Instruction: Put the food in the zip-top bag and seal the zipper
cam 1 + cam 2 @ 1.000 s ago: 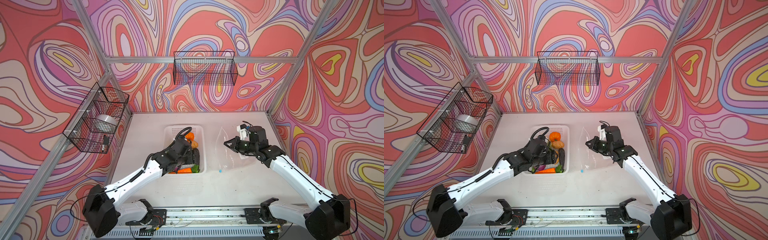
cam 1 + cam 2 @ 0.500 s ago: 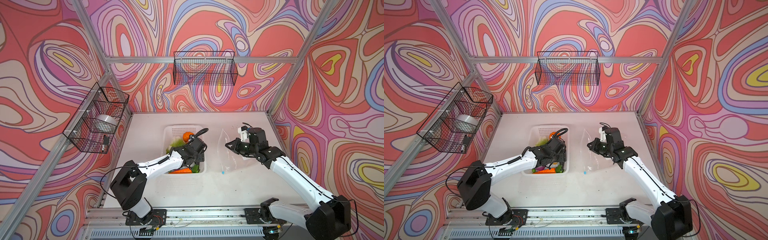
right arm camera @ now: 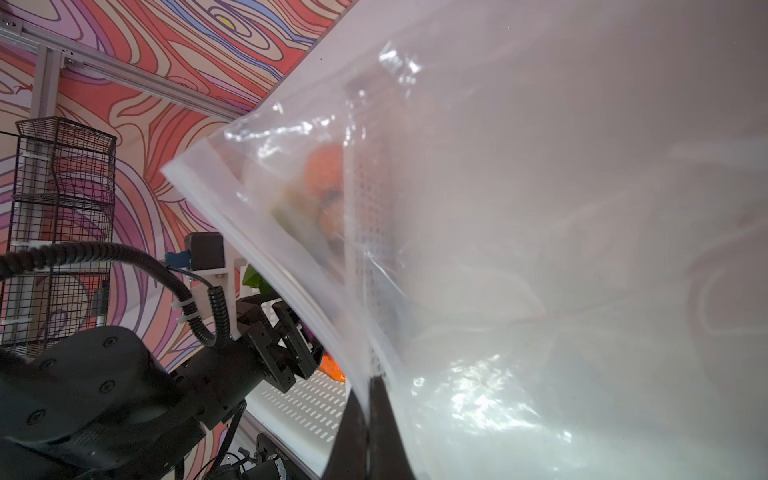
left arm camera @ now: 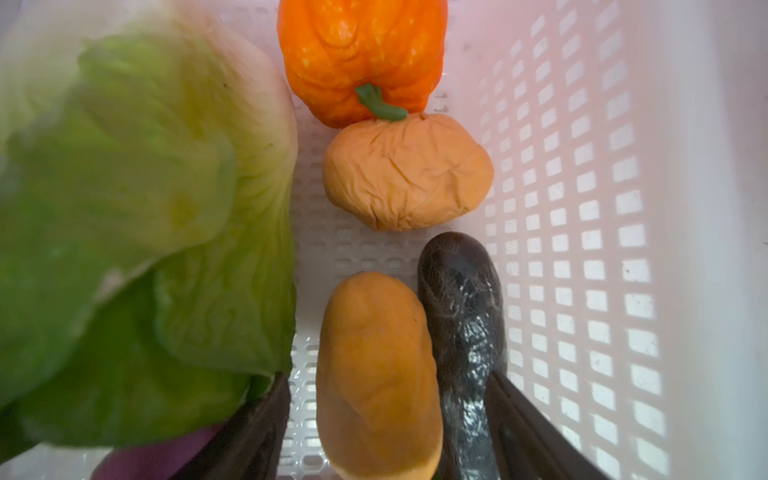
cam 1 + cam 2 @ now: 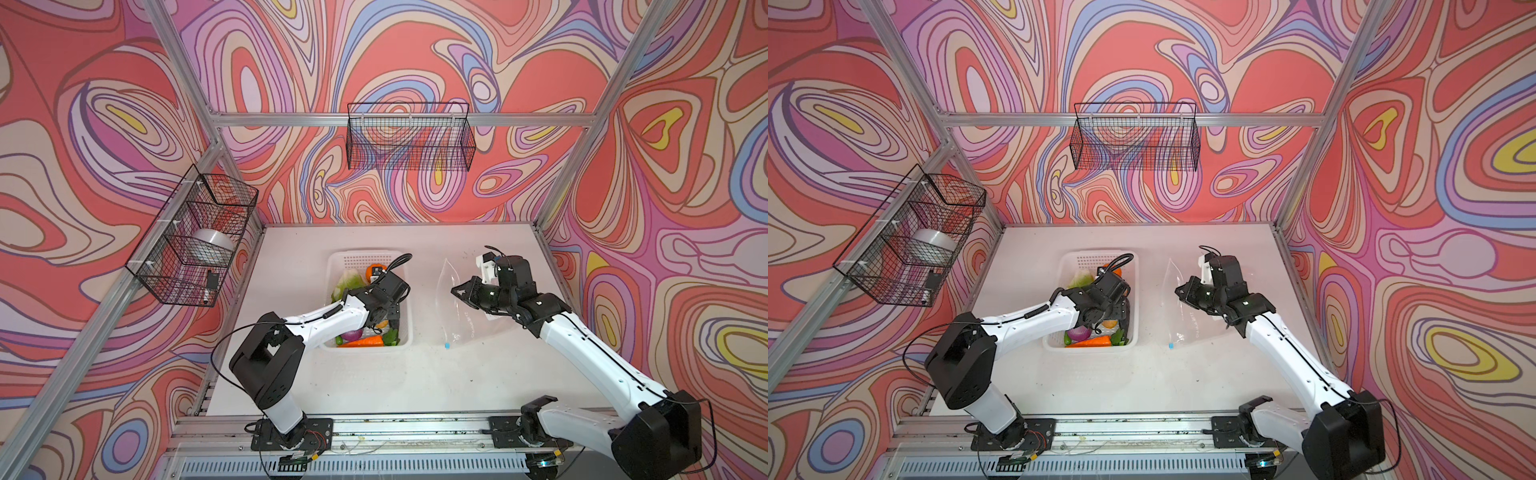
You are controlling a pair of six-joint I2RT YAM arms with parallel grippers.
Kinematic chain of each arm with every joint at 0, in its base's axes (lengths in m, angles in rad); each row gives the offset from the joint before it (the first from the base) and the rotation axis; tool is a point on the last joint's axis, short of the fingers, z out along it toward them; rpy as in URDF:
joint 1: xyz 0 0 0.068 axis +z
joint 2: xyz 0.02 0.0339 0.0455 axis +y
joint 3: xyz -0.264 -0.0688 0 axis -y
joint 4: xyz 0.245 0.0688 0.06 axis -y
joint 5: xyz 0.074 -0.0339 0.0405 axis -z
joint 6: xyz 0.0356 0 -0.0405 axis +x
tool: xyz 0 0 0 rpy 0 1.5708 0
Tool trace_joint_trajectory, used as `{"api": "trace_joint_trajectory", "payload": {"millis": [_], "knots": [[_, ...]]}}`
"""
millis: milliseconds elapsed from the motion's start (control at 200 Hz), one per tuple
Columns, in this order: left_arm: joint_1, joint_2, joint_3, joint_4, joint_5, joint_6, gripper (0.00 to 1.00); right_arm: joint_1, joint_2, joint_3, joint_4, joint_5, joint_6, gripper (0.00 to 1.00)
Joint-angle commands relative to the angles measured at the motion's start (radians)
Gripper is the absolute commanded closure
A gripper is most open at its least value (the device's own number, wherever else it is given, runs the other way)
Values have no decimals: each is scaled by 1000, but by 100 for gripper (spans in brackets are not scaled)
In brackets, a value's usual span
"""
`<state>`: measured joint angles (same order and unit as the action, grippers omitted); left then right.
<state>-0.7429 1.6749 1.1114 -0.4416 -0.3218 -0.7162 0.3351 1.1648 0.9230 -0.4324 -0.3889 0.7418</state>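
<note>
**Top views.** The left hand (image 5: 387, 321) reaches down inside the white basket (image 5: 361, 261) at mid-worktop (image 5: 374, 386). Its fingertips are hidden under its own wrist in both top views, so the opening cannot be read here. Around it show lettuce (image 5: 347, 281), a sliver of pumpkin (image 5: 370, 271), an onion (image 5: 351, 334) and a carrot (image 5: 361, 341).

The clear bag (image 5: 1185, 322) lies just right of the basket, apart from it. Its outline is hard to trace against the pale surface. The blue slider (image 5: 1170, 345) sits at its near corner. The right hand (image 5: 1179, 290) is at the bag's basket-side edge and its jaws look closed.

**Left wrist view.** Two dark fingers (image 4: 523, 424) stand wide apart, low in the basket. Between them lie a smooth tan potato (image 4: 376, 374) and a dark cucumber (image 4: 461, 307), side by side and touching. One finger lies against the cucumber. The other is clear of the potato, beside the lettuce edge. The hand is closed on neither.

Beyond these, a wrinkled tan lump (image 4: 407, 172) touches the pumpkin. The lettuce is blurred and cut off by the frame. The onion shows only as a purple patch under the lettuce.

**Right wrist view.** The right hand's fingers (image 3: 386, 440) are pressed together on the bag film, just beside the zipper strip (image 3: 266, 266). The film fills most of the view. The pumpkin and the basket wall show only as smears through it. The left arm (image 3: 104, 395) shows past the strip, outside the bag.
</note>
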Motion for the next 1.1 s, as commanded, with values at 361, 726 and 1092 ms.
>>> {"api": "trace_joint_trajectory", "payload": {"millis": [361,726,1092], "knots": [[9,144,76,-80,18,6,45,4,-33,10,-31,34,-25,100],[30,155,79,-99,30,3,37,4,-37,11,-34,37,-27,100],[30,87,60,-101,31,2,60,4,-45,13,-37,44,-27,100]]}}
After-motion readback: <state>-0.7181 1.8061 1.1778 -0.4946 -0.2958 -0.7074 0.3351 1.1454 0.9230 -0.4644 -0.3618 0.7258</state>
